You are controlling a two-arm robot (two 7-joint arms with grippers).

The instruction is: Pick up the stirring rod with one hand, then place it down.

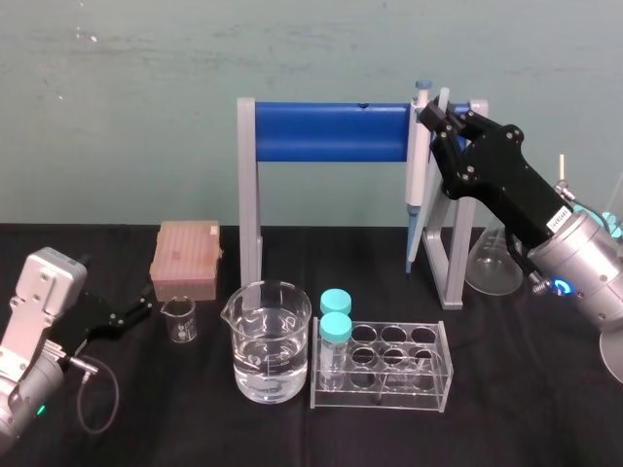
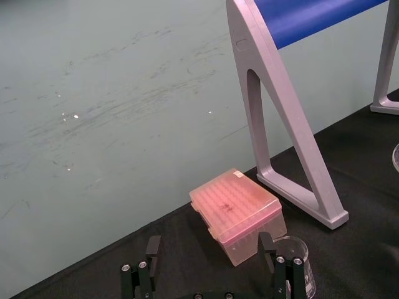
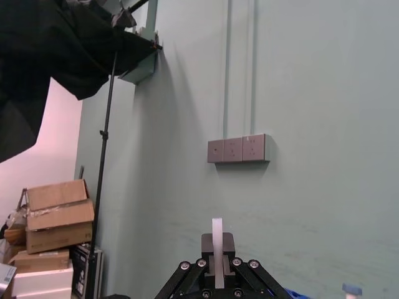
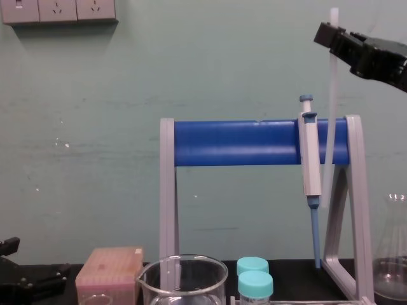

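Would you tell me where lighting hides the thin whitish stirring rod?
Chest view: the thin translucent whitish stirring rod, in the right hand, pales against the light wall; right wrist view: clearer; head view: idle left hand blends into black cloth.

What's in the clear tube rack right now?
Two teal-capped tubes stand in the tube rack's left-end holes; the other six holes look empty. Their contents can't be made out through the rack wall. The right gripper holds the stirring rod up beside the pipette.

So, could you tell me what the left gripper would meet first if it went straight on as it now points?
Probably the small beaker, close ahead of the open left gripper, by one of its fingers; the pink tip box lies just beyond, dead centre.
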